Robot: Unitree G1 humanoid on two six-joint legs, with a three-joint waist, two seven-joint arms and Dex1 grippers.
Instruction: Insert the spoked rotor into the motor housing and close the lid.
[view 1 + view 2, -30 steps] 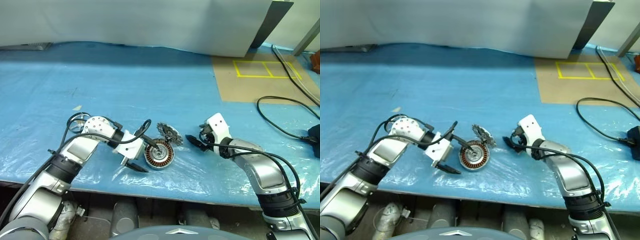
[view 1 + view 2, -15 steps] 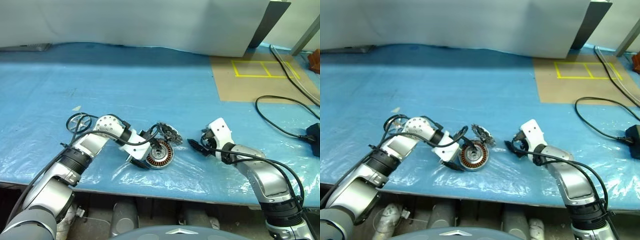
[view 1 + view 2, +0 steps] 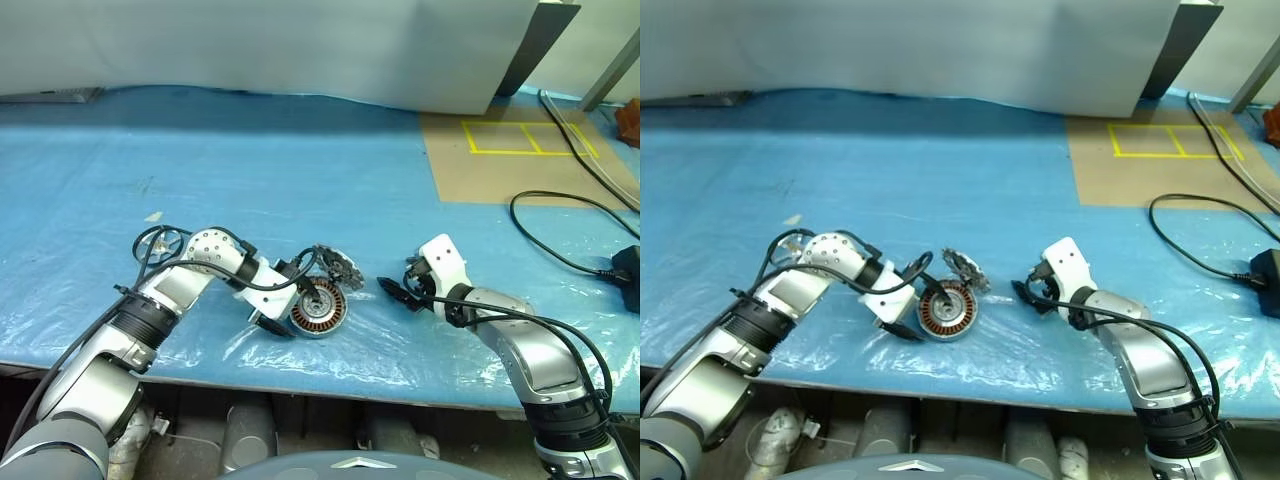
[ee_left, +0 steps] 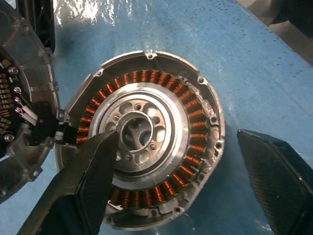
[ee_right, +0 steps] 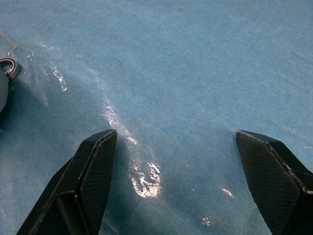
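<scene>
The motor housing (image 3: 320, 308), a silver ring with copper windings around a hub (image 4: 142, 134), lies flat on the blue sheet. A dark-grey toothed disc, the lid, leans tilted at the housing's far rim, and it also shows in the left wrist view (image 4: 22, 98). My left gripper (image 3: 290, 300) is open and straddles the housing: one finger (image 4: 95, 171) lies over the hub, the other (image 4: 276, 176) stands outside the rim. My right gripper (image 3: 398, 293) is open over bare sheet to the right of the lid, holding nothing. The spoked rotor lies by my left arm.
A small metal ring (image 5: 10, 66) lies on the sheet ahead of the right gripper. A black cable (image 3: 560, 225) loops at the right, ending in a black plug (image 3: 630, 265). A brown board with yellow tape (image 3: 500, 150) lies far right. The table's front edge (image 3: 350, 385) runs close below both grippers.
The view has shifted a little. My left wrist has turned slightly over the housing, fingers still spread. The right gripper has stayed where it was.
</scene>
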